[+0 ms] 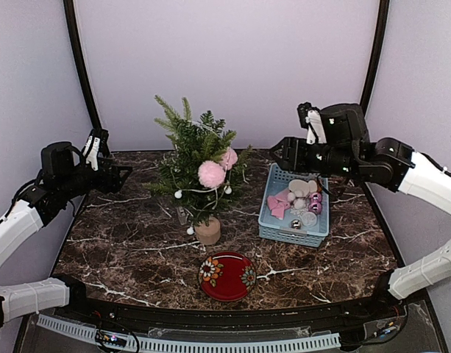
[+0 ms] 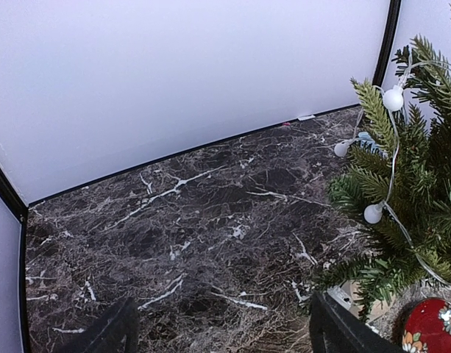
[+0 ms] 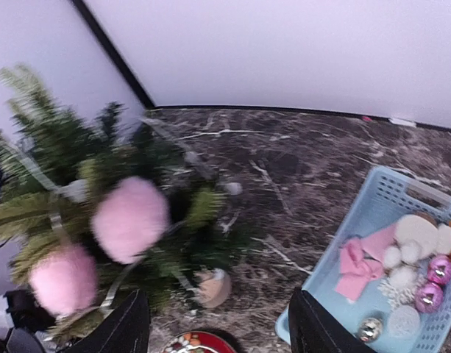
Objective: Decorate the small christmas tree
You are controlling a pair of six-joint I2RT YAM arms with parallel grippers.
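A: Top view first; where's the tree?
B: small christmas tree [image 1: 199, 158] upright near the middle of the marble table [image 1: 122, 250], toward the back; wood stump base [image 1: 207, 231] on the tabletop; two pink pompoms [image 1: 211, 173] on its right side, one above the other; white bead garland [image 1: 178, 194] draped through the branches.
A: Around it?
B: red floral plate [image 1: 226, 276] in front of the stump, apart from it; blue basket [image 1: 272, 220] right of the tree, holding a pink bow [image 1: 278, 204], magenta baubles [image 1: 315, 203], a silver bauble [image 1: 296, 223], some white pieces.
A: Claws?
B: left gripper [image 1: 124, 175] up above the table's left side, pointing at the tree, well apart from it; right gripper [image 1: 275, 152] up above the basket's far-left corner, just right of the upper pompom; spread hard to read from here.
A: Left wrist?
B: both fingers [image 2: 111, 331] at the bottom corners, spread wide, nothing between them, only marble beneath; tree branches and garland beads fill the right edge; a bit of the red plate bottom right.
A: Right wrist?
B: fingers [image 3: 126, 327] wide apart, holding nothing; tree blurred at left with both pompoms; stump seen low between the fingers; plate rim at the bottom edge; basket at right with bow, baubles, white pieces.
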